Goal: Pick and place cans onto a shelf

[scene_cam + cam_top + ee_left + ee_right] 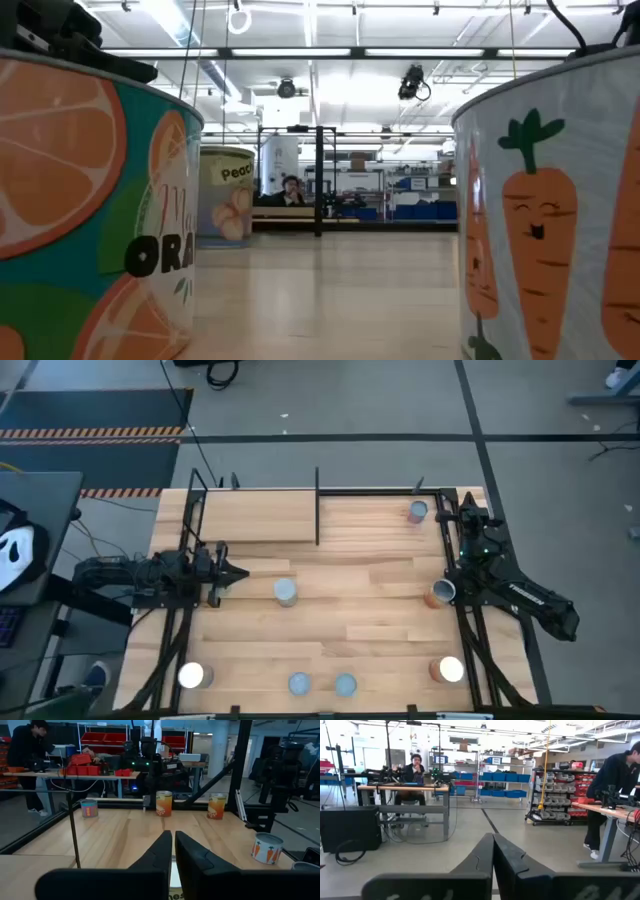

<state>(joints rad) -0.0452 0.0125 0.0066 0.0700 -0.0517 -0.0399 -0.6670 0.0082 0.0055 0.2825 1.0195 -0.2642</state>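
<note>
Cans dot the pale wood table [380, 610]: a silver-topped can [286, 592] lies just ahead of the left gripper [238, 572], whose dark fingers are pressed together, holding nothing. The right gripper [464, 512], likewise closed and empty, sits beside a blue-grey can [417, 511]. The black-rod shelf [258, 516] stands near the left gripper.

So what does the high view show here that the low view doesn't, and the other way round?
Only the high view shows both arms in full, the left tool and right tool at opposite table edges, the shelf empty, and the cans scattered, like the one mid-table. Only the low view shows can labels close up: an orange print, a carrot print, plus the room with a seated person. Both show the wooden tabletop.
</note>
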